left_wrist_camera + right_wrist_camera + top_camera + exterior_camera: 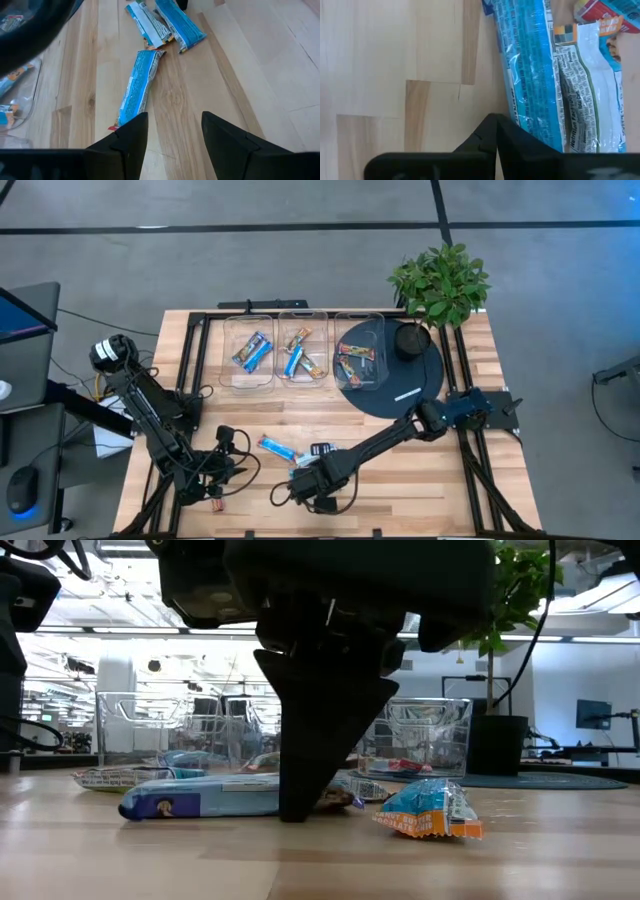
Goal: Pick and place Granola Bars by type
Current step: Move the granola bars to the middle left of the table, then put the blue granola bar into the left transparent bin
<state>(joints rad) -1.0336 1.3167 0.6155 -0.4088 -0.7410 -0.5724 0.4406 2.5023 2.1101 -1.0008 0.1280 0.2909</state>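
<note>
Granola bars (279, 448) in blue wrappers lie loose near the front of the wooden table (420, 470). The right gripper (312, 483) is down among them, fingers pressed together with their tips at a blue bar's edge; I cannot tell whether they pinch it. The left gripper (174, 131) hovers close by with fingers spread, holding nothing. Farther back, three clear bins (303, 348) hold more bars, beside a potted plant (438, 282).

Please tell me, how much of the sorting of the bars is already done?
Partly done: the three clear bins already hold bars. The right gripper, jaws shut, is down at the loose blue bars on the table. The left gripper waits open. Those loose bars remain.
</note>
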